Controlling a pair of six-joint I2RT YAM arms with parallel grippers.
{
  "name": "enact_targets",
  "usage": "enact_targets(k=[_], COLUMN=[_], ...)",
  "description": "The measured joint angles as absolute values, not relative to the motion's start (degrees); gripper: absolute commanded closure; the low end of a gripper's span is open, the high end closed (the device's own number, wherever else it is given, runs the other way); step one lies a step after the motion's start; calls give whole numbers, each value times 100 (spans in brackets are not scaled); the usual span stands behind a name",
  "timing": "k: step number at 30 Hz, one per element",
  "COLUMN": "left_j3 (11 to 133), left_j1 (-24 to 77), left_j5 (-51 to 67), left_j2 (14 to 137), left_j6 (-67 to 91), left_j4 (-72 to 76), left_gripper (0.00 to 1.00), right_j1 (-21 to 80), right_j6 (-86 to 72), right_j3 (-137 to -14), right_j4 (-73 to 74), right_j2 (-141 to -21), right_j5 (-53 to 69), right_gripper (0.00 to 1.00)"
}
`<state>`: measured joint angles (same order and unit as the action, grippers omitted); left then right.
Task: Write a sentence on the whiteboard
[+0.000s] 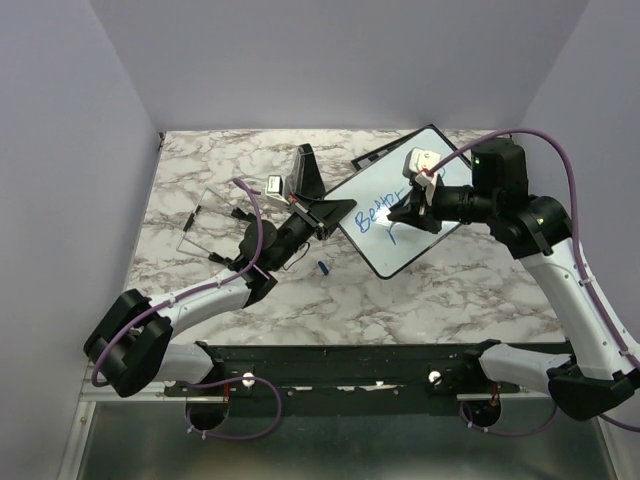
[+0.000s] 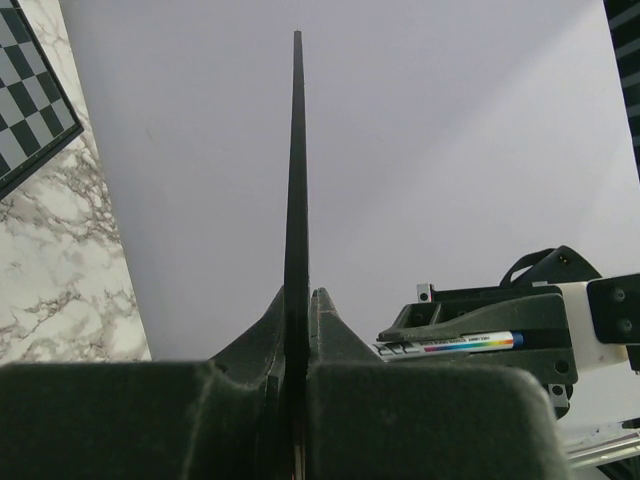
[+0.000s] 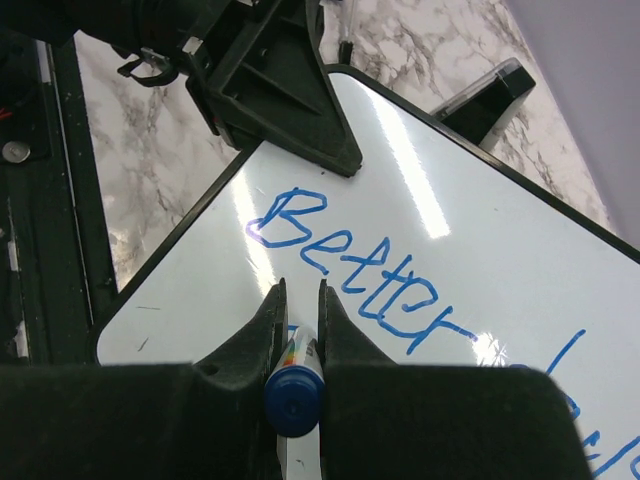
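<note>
The whiteboard [image 1: 425, 230] is held tilted above the right middle of the marble table. Blue writing [image 3: 370, 270] on it reads "Better", with a few more strokes [image 3: 590, 400] to its right and a short stroke below. My left gripper [image 1: 325, 212] is shut on the board's left corner. In the left wrist view the board's black rim [image 2: 296, 200] runs edge-on between the jaws of the left gripper [image 2: 303, 295]. My right gripper [image 1: 400, 213] is shut on a blue-ended marker [image 3: 293, 395], tip down at the board just below "Better". The right gripper [image 3: 298, 295] hides the tip.
A small blue cap [image 1: 323, 267] lies on the table in front of the board. A clear flat sheet [image 1: 215, 225] lies at the left. A checkered chessboard [image 2: 30, 80] shows beyond the whiteboard. A dark block [image 3: 495, 90] sits past the board's far edge.
</note>
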<state>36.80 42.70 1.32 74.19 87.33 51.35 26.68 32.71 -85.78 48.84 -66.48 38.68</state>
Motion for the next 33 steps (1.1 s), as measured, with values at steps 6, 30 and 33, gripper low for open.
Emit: enact_targets(k=[6, 30, 33], left_j3=[3680, 3680, 3680], left_j1=[4270, 4195, 4195], left_j5=[132, 176, 178], left_j2=[7419, 7417, 7415], left_j6=[8735, 8731, 8733], left_j4=[5135, 5135, 5137], left_gripper=[100, 100, 100], right_j1=[2668, 2663, 2661], right_j6=[3197, 3175, 3092], right_j3=[-8573, -8665, -8761], right_j4=[4810, 5229, 5142], right_j2=[-6630, -6298, -6377], right_j5=[3706, 3649, 3649], right_gripper=[100, 99, 100])
